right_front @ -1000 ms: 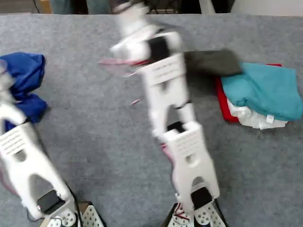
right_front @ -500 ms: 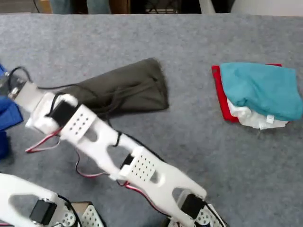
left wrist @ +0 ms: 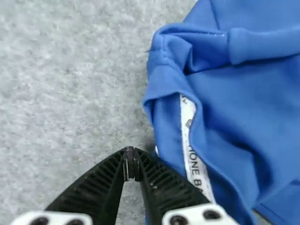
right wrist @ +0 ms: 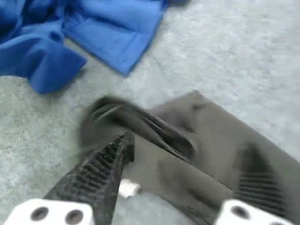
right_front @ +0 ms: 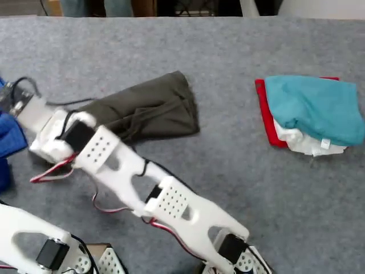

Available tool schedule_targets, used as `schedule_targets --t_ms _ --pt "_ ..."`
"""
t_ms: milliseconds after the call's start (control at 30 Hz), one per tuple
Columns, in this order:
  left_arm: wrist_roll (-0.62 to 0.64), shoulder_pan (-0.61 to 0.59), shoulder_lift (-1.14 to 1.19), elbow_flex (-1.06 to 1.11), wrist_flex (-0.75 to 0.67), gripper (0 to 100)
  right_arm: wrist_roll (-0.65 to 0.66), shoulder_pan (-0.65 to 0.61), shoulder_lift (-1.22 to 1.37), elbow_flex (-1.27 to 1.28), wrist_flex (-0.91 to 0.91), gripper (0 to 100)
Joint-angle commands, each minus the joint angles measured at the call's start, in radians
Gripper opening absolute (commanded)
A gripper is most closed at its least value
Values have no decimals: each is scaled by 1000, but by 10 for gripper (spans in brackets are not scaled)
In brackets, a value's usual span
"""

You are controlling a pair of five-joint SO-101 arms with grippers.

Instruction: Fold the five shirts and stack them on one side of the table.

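Stack (right_front: 312, 111) in high view; left pincer (left wrist: 129, 164) closed beside blue shirt (left wrist: 234, 93); right pincer (right wrist: 187, 152) open over olive shirt (right wrist: 225, 131)

The table (right_front: 239, 57) is showing mottled grey. The olive shirt (right_front: 154, 108) is looking plain; the blue shirt (left wrist: 234, 93) is carrying a white printed band (left wrist: 187, 140). The teal shirt (right_front: 313, 108), white shirt (right_front: 302, 144) and red shirt (right_front: 264, 117) are showing plain. The right arm (right_front: 171, 200) is showing white.

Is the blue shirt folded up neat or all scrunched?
Scrunched. The blue shirt lies bunched in loose, uneven folds, not flat.
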Motion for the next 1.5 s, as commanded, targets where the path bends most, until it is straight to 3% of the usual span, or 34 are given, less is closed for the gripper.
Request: schedule_targets --t_ms 0,133,267,367,500,567,667,733,800,967,1100,1267,1467 --pt "-5 18 -75 -48 12 34 -6 91 -150 -133 123 492" --pt "-6 65 -77 -48 21 37 -8 269 -303 -105 215 492" --pt "-5 154 -92 -44 23 142 -9 537 -355 -104 224 491" --pt "-3 251 -152 -39 23 204 -6 698 -326 -104 244 491" --pt "-8 441 -256 -28 25 202 -6 818 -245 -102 275 485" --pt "-31 549 -321 30 25 202 -6 848 -196 -102 275 430" --pt "-117 691 -423 232 25 202 -6 859 -114 -104 270 247" --pt "-170 753 -497 415 25 202 0 859 -58 -113 258 119" --pt "-222 786 -571 598 25 202 58 859 -7 -114 236 54" --pt "-362 839 -697 1003 15 202 141 859 65 -116 199 47" --pt "-367 845 -687 1175 -92 202 144 859 77 -114 198 47" --pt "-226 825 -634 1247 -233 202 144 858 81 -114 199 47" --pt "-97 774 -624 1205 -262 202 144 855 81 -113 204 48"
